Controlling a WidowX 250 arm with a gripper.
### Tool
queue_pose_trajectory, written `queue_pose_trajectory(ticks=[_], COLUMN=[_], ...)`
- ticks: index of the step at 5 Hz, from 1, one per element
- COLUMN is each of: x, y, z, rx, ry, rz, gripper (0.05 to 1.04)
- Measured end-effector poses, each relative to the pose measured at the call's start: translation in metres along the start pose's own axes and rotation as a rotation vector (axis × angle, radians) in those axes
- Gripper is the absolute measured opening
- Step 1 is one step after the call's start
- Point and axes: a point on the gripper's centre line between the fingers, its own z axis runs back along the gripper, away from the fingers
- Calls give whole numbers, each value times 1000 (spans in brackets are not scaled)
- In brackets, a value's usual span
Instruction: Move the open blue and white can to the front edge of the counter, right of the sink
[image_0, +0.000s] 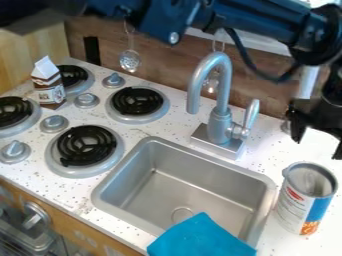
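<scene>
The black gripper (318, 144) hangs over the right part of the tabletop (264, 155), and its jaws are apart, with nothing between them. The nearest thing is an open can (297, 204), which stands upright below the jaws in the view, well apart from them. To the left of the jaws is the faucet (219, 125), and below it, on the near side, is the metal sink (177, 192). A blue cloth (200, 239) lies over the near edge of this sink. Farther left from the jaws are four stove burners, and beside them stands a brown and white carton (48, 87).
</scene>
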Motion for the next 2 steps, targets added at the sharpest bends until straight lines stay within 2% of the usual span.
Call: queue_pose_trajectory(ticks=[2], x=[7], y=[2], z=[-13], rx=[-2], ry=[-48], rz=[5], gripper=[999])
